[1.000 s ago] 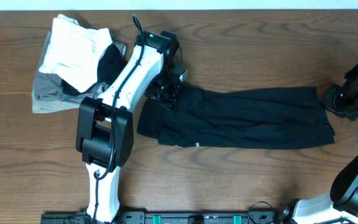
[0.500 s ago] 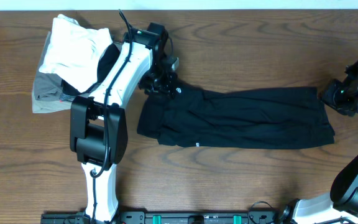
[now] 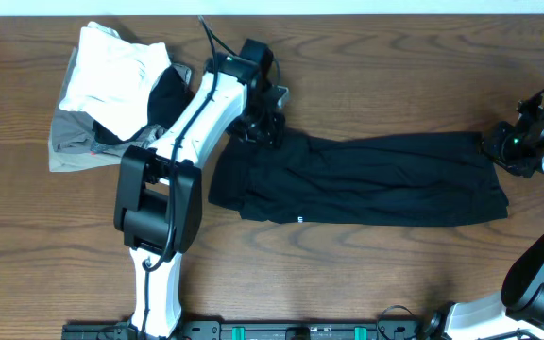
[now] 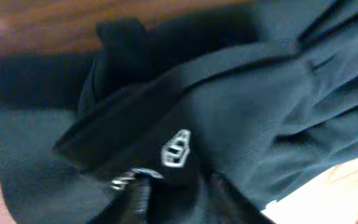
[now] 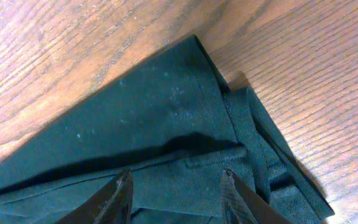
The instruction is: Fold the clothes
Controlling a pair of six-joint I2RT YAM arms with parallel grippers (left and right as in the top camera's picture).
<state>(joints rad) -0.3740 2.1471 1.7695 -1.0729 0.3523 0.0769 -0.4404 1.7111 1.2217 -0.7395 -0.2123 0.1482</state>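
Note:
The black shirt lies as a long folded strip across the middle of the table, with its tiny white hem mark at the near edge. My left gripper is at the strip's far left corner. In the left wrist view its fingers are closing on a bunch of black fabric just below the white chest logo. My right gripper is at the strip's right end. In the right wrist view its fingers are spread apart over the shirt's corner, holding nothing.
A folded white garment lies on a folded grey garment at the far left, close behind the left arm. A dark piece shows beside them. Bare wood lies in front of and behind the shirt strip.
My left gripper swung up and left off the shirt's corner, then came back right onto it. My right gripper shifted slightly to the left. The shirt has kept its shape.

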